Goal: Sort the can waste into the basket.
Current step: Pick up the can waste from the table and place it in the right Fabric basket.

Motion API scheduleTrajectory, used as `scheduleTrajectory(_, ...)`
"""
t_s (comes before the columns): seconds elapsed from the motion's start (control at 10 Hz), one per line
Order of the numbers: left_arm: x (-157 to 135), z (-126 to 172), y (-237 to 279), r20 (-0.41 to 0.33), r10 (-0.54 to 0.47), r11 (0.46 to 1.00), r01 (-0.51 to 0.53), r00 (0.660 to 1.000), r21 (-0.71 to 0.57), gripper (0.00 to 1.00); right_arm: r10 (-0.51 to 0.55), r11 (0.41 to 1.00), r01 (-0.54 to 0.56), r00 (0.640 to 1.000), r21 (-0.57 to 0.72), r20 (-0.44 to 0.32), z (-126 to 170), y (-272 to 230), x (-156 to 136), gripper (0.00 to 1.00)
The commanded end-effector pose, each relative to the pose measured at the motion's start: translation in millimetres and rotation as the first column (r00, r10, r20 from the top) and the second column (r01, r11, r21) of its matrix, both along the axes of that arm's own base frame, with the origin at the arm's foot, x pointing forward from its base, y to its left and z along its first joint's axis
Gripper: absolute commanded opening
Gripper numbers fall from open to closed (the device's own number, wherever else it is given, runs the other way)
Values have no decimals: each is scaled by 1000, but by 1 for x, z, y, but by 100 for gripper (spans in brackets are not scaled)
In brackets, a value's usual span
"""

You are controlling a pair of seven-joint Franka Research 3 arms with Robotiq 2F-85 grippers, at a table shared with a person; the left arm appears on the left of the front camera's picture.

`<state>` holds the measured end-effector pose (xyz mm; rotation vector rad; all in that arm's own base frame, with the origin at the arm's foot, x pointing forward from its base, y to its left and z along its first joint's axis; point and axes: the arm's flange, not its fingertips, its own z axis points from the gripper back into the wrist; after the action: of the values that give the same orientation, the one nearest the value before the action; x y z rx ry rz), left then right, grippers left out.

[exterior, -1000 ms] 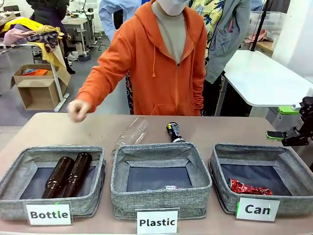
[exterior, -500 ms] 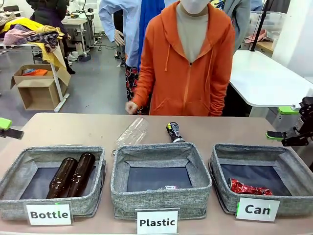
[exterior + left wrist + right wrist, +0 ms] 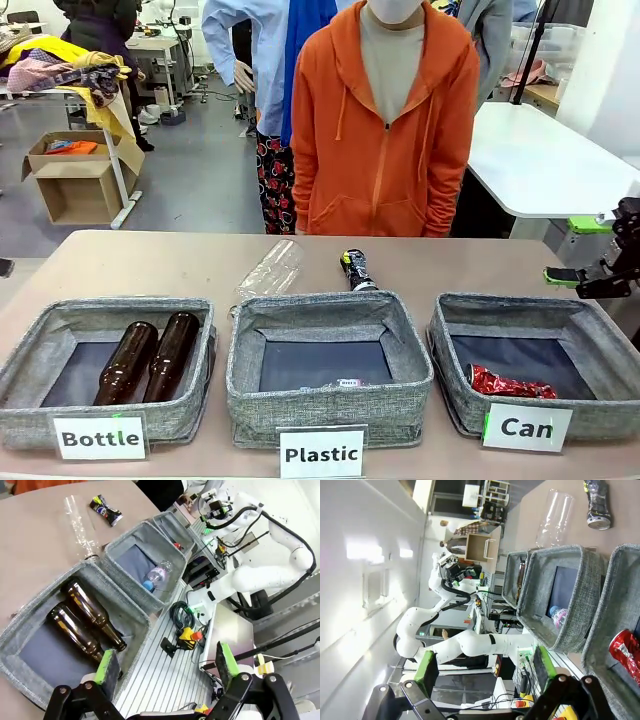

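Judged about half done, going by the table [image 3: 150,262]. Inside the Can basket [image 3: 590,320], at the robot's right: the crushed red can [image 3: 510,383], lying by the near wall. Near that basket's far corner, the right gripper [image 3: 485,672], fingers spread wide and holding nothing; likewise spread and empty, the left gripper [image 3: 167,665], off beside the Bottle basket [image 3: 30,630]. Left to do: picking up the black can [image 3: 355,270], lying on bare tabletop just behind the Plastic basket [image 3: 330,400] beside a clear bottle [image 3: 270,270], and dropping it in with the red one.
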<state>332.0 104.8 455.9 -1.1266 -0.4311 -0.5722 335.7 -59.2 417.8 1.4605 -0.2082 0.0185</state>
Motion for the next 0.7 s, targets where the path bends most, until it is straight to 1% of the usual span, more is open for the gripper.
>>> scheduleTrajectory(0.0, -1, 1, -4, -19, -9, 1000, 10, 1000, 1, 100, 0, 1000, 0, 1000, -19, 4, 2, -1, -2, 100)
scheduleTrajectory(0.2, -1, 1, -4, -19, -9, 1000, 10, 1000, 1, 100, 0, 1000, 0, 1000, 0, 0, 0, 0, 0, 100)
scheduleTrajectory(0.3, -1, 1, -4, -19, -9, 1000, 10, 1000, 1, 100, -15, 990, 12, 1000, -143, -24, 10, 5, -8, 100)
scheduleTrajectory(0.4, -1, 1, -4, -19, -9, 1000, 10, 1000, 1, 100, -33, 952, 15, 998, -306, -51, 25, 29, -4, 100)
scheduleTrajectory(0.6, -1, 1, -4, -19, -9, 1000, 10, 1000, 1, 100, -51, 856, 3, 996, -516, -80, 42, 77, 18, 100)
